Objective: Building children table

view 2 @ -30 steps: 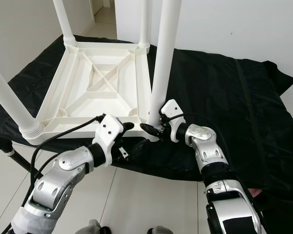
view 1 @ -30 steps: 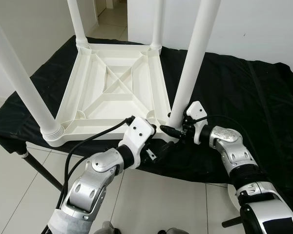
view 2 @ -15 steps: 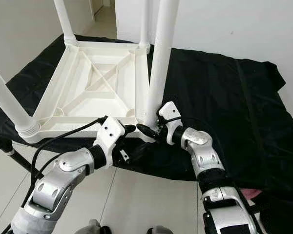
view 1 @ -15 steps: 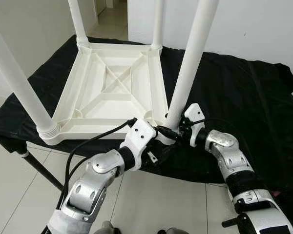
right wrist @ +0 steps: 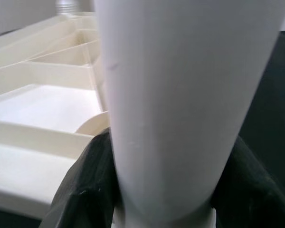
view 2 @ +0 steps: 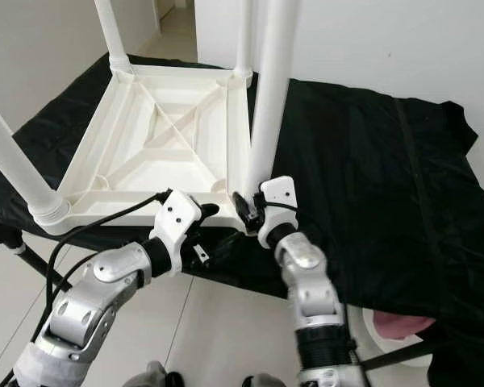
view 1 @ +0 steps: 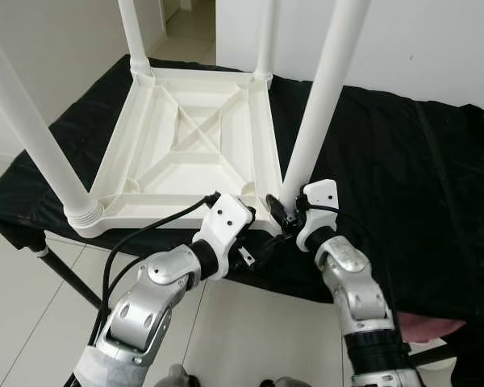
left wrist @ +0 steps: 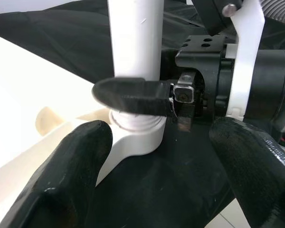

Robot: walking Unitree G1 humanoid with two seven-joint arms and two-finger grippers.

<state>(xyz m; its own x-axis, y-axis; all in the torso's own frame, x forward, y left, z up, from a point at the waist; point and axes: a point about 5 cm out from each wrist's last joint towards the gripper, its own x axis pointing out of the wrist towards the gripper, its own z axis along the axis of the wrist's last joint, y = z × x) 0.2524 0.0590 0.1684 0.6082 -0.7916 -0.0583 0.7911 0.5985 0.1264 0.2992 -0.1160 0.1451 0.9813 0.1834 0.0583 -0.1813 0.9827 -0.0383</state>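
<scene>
While lying upside down on the black cloth [view 1: 403, 161], the white table [view 1: 185, 153] is being assembled at centre frame.
Its near-right leg [view 1: 319, 121] is being pinched at the base by the right gripper [view 1: 279, 211]; the left gripper [left wrist: 152, 156] is being held spread just below the corner.

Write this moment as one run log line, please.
stage: table leg fitting | right gripper: shut on near-right leg at base | left gripper: open beside table top corner | cloth: underneath

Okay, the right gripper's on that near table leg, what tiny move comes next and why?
Probably twist the near right leg a little further into its corner socket. The right gripper is clamped around the leg's base, the left gripper waits open beside that corner, and the upturned tabletop already carries its other legs.
</scene>
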